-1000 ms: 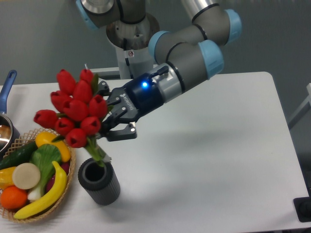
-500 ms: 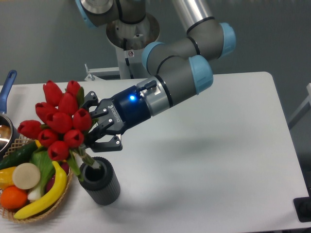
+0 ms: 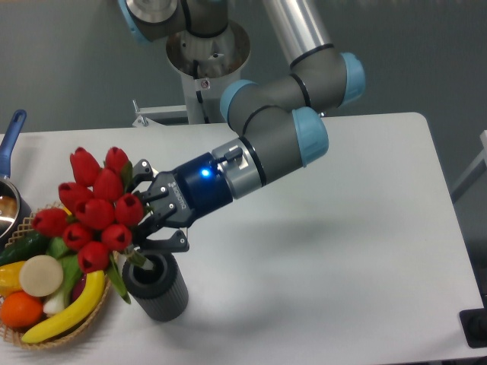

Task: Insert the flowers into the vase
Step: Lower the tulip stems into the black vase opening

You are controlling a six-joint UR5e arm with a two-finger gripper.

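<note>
Here the pincer (image 3: 149, 215) was clenched on the stems of the flowers (image 3: 93, 211), just above the vase (image 3: 156, 287). The stem ends were inside the vase mouth, and the red buds leaned left over the basket (image 3: 72, 331) of fruit. The vase stood upright on the tabletop (image 3: 327, 251), beside the basket.

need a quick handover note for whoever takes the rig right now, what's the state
Tool: shut on the flowers, gripping the stems just above the vase.
Flowers: stem ends are inside the vase mouth; the buds lean left over the fruit basket.
Vase: upright on the table, beside the basket.
Done: bunch picked up, stems started into the vase.
Left: seat the stems deeper if needed, open the tool, withdraw without tipping the vase.
</note>
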